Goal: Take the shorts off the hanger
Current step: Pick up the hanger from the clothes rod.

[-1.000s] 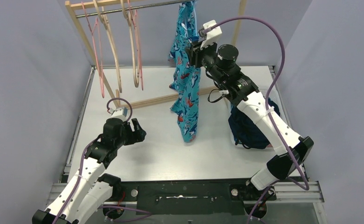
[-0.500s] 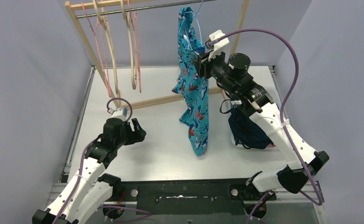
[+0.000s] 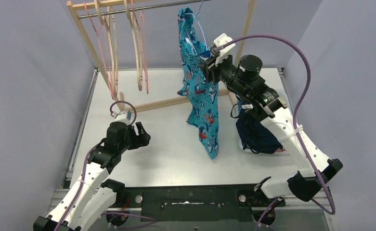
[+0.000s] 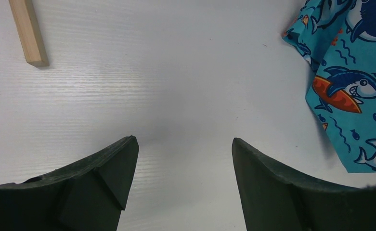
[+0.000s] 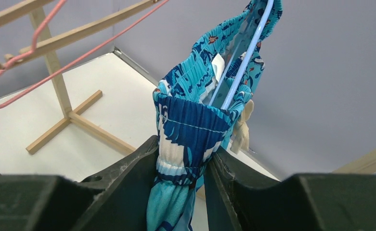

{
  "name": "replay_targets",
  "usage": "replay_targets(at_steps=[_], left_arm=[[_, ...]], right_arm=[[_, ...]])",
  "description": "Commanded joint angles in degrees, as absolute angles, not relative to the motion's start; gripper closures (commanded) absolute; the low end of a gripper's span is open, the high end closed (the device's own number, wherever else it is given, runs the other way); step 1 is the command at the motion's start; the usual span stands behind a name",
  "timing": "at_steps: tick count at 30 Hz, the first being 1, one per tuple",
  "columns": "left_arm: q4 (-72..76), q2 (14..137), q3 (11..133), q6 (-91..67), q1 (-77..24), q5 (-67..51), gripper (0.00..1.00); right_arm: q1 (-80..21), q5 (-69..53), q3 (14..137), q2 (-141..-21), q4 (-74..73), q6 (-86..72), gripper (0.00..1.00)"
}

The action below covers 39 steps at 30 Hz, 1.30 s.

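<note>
The right claw [image 5: 183, 162] clamps the gathered waistband of the teal shark-print shorts [image 3: 202, 103], which hang on a blue hanger [image 5: 241, 62] from the rack's rail [image 3: 162, 5]. The left claw [image 4: 183, 159], jaws spread and empty, hovers over the white worktop [image 3: 166, 149]. Dark navy shorts [image 3: 255, 134] lie heaped under the right arm.

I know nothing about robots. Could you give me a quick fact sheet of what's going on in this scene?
Hanging garment: teal shark-print fabric shorts, on a thin light-blue hanger
Right arm's fingers: shut on the shorts' waistband
Left arm's fingers: open, empty, low over the white table
Rack: wooden frame with bare pink and wooden hangers
Already down: dark navy fabric heap on the table's right side
</note>
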State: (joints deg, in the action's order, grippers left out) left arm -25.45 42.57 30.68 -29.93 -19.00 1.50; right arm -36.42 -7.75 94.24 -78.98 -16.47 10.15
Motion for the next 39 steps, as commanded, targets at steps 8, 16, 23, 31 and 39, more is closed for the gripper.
replay_targets(at_steps=[8,16,23,31,39], left_arm=[[-21.8,42.4,31.9,-30.1,-18.6,-0.3,0.29],[-19.3,43.3,31.6,-27.5,-18.6,-8.3,0.17],[-14.0,45.3,36.3,-35.4,-18.6,-17.6,0.07],[13.1,38.6,22.1,-57.3,-18.9,-28.2,0.16],[18.5,34.7,19.9,-57.3,-19.2,-28.5,0.20]], right_arm=[[-36.5,-16.1,73.1,-60.3,-7.5,2.5,1.00],[-37.1,-19.8,52.8,-51.0,-7.1,-12.0,1.00],[-39.4,-28.1,39.5,-49.0,-1.0,-17.2,1.00],[-40.4,-37.0,40.3,-56.2,-3.8,-17.2,1.00],[-44.7,-43.1,40.3,-60.1,2.0,-19.8,1.00]])
